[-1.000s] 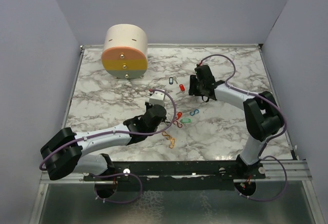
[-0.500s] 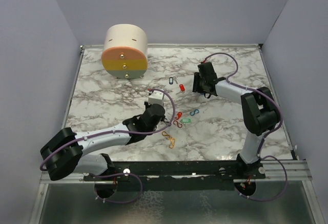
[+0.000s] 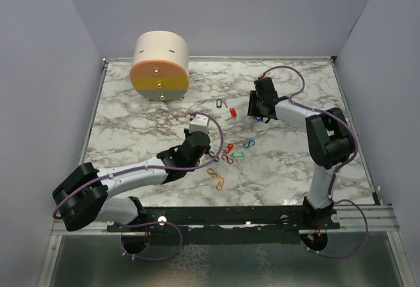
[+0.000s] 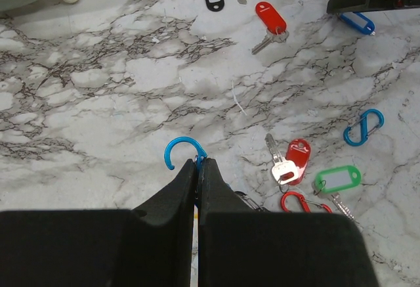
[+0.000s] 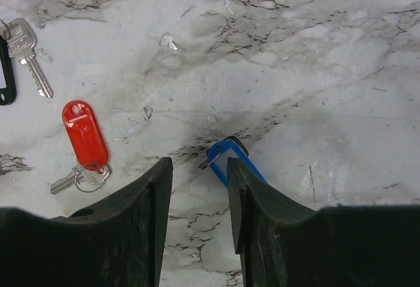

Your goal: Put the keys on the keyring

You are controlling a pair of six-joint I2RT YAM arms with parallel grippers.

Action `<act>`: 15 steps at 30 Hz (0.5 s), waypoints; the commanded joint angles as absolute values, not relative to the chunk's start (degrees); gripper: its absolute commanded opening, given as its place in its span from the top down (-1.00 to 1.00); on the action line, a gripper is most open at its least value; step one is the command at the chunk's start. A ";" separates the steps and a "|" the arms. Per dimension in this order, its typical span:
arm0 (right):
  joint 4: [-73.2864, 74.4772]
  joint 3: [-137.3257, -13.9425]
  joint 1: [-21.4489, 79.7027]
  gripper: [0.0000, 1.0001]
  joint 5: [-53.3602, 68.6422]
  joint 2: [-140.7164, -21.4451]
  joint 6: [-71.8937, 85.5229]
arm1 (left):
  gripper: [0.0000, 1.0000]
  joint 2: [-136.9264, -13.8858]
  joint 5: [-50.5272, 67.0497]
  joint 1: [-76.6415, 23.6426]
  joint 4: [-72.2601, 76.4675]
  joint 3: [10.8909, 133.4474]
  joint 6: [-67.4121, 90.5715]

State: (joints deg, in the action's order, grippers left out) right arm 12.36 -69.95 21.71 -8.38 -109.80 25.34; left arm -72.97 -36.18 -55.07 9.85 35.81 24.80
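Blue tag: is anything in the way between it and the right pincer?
No, nothing visible is. The open right pincer sits right at the blue tag, which pokes into the gap beside one finger. The red tag lies off to the side, outside the gap.

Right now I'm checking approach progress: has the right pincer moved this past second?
Yes: the right pincer crept toward the far edge of the marble table, away from the red-tagged metal key.
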 commanded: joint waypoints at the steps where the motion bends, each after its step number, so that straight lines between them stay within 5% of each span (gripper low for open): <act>1: 11.34 -72.00 21.44 0.22 -7.38 -111.40 26.15 | 1.00 -73.21 -34.73 -54.52 11.41 34.99 24.09; 15: 11.45 -72.39 21.36 0.46 -7.76 -111.83 26.29 | 1.00 -73.56 -33.93 -53.74 11.94 34.46 24.23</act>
State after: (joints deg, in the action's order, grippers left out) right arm 12.34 -70.67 21.63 -7.94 -110.69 25.74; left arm -73.21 -35.14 -54.04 10.31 34.98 24.67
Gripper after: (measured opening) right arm 0.297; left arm 0.029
